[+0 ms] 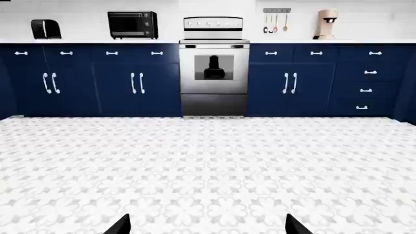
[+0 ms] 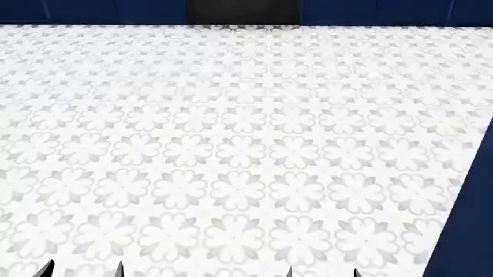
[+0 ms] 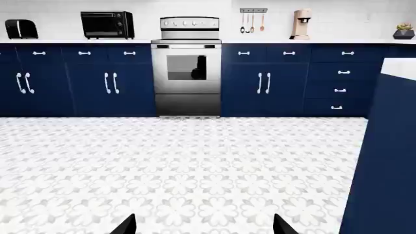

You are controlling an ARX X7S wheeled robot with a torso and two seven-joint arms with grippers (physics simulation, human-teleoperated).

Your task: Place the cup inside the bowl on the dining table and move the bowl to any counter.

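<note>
Observed from the wrist views: a stainless steel freestanding oven range (image 1: 214, 66) stands in the middle of a run of navy blue base cabinets (image 1: 91, 80) topped by a white stone counter (image 1: 85, 41). On the counter to one side of the range sit a black toaster oven (image 1: 132, 24) and, farther from it, a black toaster (image 1: 46, 29); to the other side hang utensils on a wall rail (image 1: 276, 19), with a beige countertop appliance (image 1: 326, 24) beyond them. The floor before the range is white tile with a grey floral pattern (image 2: 231, 150).

The left gripper (image 1: 208, 225) shows only two dark fingertips (image 1: 120, 225), set well apart with nothing between: spread wide. The right gripper (image 3: 203, 225) is likewise spread and holds nothing.

The cup and bowl appear in no view. A navy blue panel with a white top (image 3: 383, 146) stands beside the right arm.
</note>
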